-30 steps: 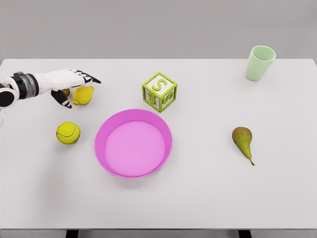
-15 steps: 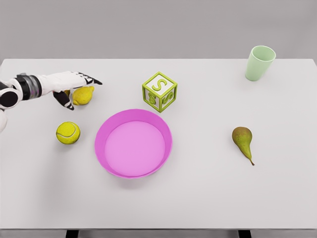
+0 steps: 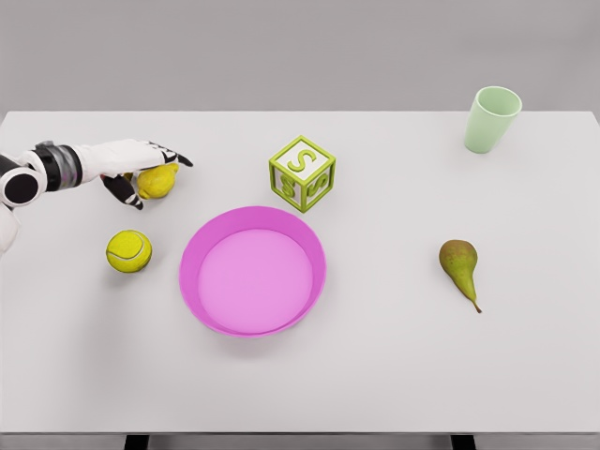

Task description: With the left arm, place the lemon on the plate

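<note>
At upper left, the left hand [image 3: 131, 167] covers the lemon [image 3: 157, 181] with fingers not yet clenched; closing off-centre could roll it away.

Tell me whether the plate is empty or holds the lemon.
Empty. The pink plate shows bare inside; the lemon sits on the table under the left robot hand.

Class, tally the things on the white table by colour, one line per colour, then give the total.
Yellow: 2, lemon, tennis ball
Green: 3, letter block, cup, pear
Pink: 1, plate
Total: 6
</note>
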